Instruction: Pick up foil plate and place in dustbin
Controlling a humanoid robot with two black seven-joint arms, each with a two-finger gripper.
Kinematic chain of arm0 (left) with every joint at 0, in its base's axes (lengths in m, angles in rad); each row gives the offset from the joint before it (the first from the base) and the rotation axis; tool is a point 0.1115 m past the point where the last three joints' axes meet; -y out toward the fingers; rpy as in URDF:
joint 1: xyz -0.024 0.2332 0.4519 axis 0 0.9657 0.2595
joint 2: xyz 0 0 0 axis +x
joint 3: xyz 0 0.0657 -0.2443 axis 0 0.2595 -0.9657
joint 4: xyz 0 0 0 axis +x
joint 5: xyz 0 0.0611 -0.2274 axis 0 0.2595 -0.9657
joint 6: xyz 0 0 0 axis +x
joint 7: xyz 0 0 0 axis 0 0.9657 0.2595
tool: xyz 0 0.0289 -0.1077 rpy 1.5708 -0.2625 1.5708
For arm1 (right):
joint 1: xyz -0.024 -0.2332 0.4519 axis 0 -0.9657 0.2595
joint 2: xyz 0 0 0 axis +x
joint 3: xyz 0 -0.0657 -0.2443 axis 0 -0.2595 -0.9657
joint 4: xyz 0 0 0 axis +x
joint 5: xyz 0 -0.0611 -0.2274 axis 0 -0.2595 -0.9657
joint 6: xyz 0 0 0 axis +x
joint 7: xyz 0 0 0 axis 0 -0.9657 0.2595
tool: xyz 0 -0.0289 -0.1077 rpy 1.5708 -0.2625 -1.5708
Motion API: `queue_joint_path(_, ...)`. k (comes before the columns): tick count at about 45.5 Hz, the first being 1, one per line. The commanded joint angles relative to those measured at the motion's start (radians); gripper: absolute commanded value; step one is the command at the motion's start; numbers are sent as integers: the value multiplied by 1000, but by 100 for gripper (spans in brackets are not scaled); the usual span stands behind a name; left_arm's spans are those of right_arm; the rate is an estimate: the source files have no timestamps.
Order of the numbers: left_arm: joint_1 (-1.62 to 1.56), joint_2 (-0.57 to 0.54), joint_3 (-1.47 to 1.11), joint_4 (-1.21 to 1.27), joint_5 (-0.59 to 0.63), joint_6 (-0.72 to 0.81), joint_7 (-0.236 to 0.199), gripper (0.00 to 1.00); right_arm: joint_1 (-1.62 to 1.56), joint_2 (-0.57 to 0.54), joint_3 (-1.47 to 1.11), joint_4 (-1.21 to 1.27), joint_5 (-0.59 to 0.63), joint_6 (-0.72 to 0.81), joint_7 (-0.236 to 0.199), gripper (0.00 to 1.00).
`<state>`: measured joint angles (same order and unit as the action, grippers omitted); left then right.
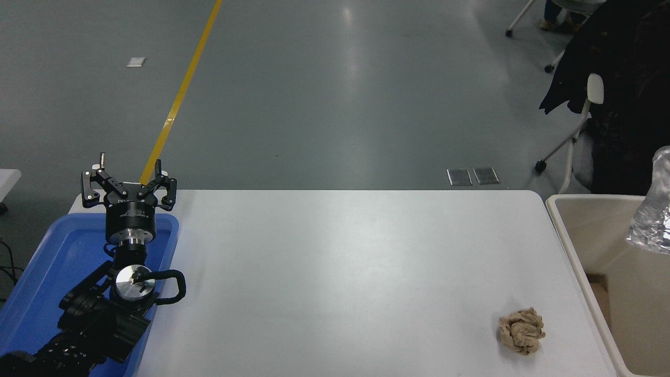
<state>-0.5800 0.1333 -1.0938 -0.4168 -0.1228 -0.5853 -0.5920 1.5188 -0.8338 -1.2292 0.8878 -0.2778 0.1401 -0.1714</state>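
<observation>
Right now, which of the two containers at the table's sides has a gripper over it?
The blue tray at the left, under the left gripper. The beige dustbin at the right shows only the foil plate above it.

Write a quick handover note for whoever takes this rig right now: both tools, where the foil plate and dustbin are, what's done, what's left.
Left tool: open, parked over the shallow blue plastic tray.
Right tool: out of view.
Shiny crinkled silver foil plate: only its edge shows at the right border, above the large cream-beige plastic dustbin; whether it is held cannot be seen.
Done: plate is off the white table.
Left: confirm the plate lands inside the bin.
Crumpled brown paper ball lies near the bin.
</observation>
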Motion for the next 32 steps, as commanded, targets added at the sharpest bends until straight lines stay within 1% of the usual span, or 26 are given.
queue_joint_path(1, -1, 0, 0, 0, 0, 1, 0, 99, -457, 65, 307, -297, -4, -120, 0, 0)
queue_joint_path(9, -1, 0, 0, 1, 0, 1, 0, 99, -682, 200, 514, -521, -3, -128, -2, 0)
queue_joint_path(14, -1, 0, 0, 1, 0, 1, 0, 99, -752, 272, 570, -599, -3, -129, -2, 0)
queue_joint_path(21, -1, 0, 0, 1, 0, 1, 0, 99, -766, 305, 574, -607, -3, -142, -2, 0)
queue_joint_path(32, -1, 0, 0, 1, 0, 1, 0, 99, -773, 308, 573, -590, -3, -146, 0, 0)
